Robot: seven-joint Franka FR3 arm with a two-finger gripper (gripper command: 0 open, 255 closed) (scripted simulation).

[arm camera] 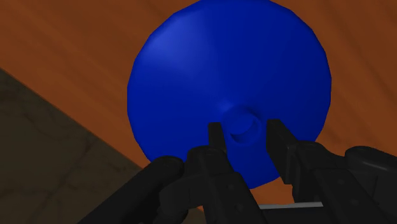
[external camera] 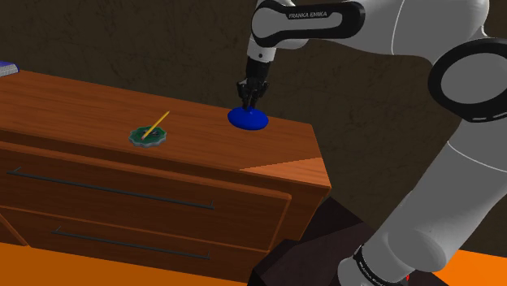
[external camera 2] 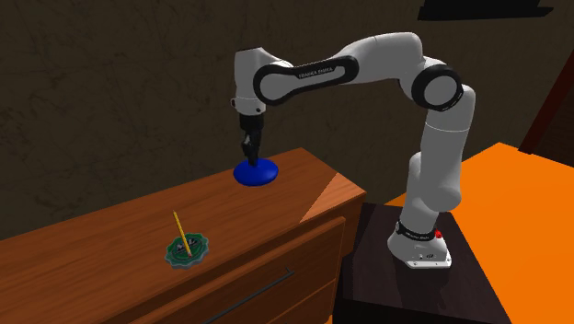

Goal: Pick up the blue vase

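While its fingers [arm camera: 216, 139] gape, the end effector [arm camera: 244, 128] straddles the blue vase [arm camera: 229, 63].

The vase [external camera: 248, 119] is plain deep blue. The dresser [external camera: 81, 106] is reddish-brown with faint streaked grain and dark handles [external camera: 114, 190]. In the shoulder view its top has a paler orange triangle at four o'clock. The dish [external camera: 158, 139] is dark green and the stick [external camera: 158, 124] yellow. The arm [external camera 2: 379, 51] is white with dark joints, the gripper [arm camera: 246, 130] black. The floor [external camera 2: 515, 202] is bright orange, the wall [external camera: 122, 41] mottled dark brown.
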